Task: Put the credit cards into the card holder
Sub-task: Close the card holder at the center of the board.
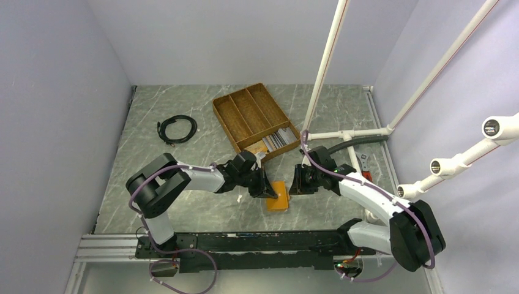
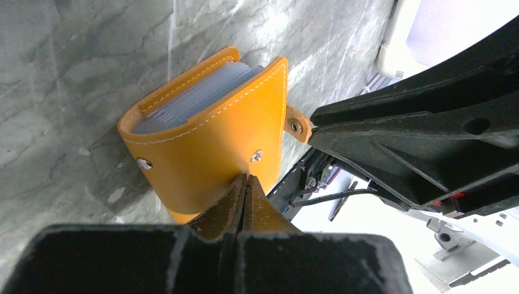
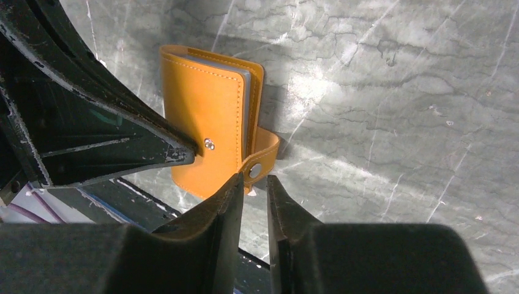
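Surroundings: a wicker tray (image 1: pixel 242 122) lies far of centre on the marble table (image 1: pixel 183 208), with credit cards (image 1: pixel 278 138) in its near compartment. A coiled black cable (image 1: pixel 194 127) is to its left, and white pipes (image 1: pixel 324 67) slant up on the right.
In the way: the left gripper's fingers lie across the holder's cover.
Arms: both reach low and inward. The left gripper (image 1: pixel 264 188) comes from the left and the right gripper (image 1: pixel 298 184) from the right.
Card holder: the card holder (image 1: pixel 278 199) lies folded between the grippers, near of the tray, with pale sleeves showing at its edge.
Left fingers: pressed together, tips on the cover (image 2: pixel 208 141).
Right fingers: slightly parted, with table showing through the gap. The strap tab (image 3: pixel 260 162) sits just beyond the tips.
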Robot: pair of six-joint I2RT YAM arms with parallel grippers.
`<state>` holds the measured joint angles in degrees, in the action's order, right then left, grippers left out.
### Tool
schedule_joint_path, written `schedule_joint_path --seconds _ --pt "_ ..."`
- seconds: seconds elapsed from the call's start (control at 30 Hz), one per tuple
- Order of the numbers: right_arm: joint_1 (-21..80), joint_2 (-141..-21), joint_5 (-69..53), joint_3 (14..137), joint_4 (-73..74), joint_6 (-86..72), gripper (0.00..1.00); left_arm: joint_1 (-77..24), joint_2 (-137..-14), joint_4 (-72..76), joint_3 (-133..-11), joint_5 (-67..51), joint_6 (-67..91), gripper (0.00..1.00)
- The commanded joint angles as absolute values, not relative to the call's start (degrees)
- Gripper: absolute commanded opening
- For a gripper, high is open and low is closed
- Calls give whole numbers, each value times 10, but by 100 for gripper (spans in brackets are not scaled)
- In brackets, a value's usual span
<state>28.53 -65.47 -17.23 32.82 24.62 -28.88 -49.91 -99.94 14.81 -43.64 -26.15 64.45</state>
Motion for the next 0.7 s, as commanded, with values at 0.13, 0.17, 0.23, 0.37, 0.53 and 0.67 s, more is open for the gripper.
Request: schedule_joint_path --seconds 0.13,0.17,0.23,0.37,0.53,0.67 --pt "284 -667 -173 336 222 -275 26 -500 -1014 120 -433 -237 643 0" --pt "284 -669 -174 337 222 -274 28 -499 -1011 115 -433 -235 641 0" --pt "285 -672 -177 340 221 -271 31 -499 -1008 107 -433 -233 638 0" --pt "287 -669 -185 346 221 -268 36 -499 -1008 108 -429 -233 639 0" --pt "293 -676 -191 351 219 -266 36 -500 -1016 119 -429 -239 641 0" --pt "299 -679 -191 356 219 -266 36 -499 -1018 117 -433 -240 639 0"
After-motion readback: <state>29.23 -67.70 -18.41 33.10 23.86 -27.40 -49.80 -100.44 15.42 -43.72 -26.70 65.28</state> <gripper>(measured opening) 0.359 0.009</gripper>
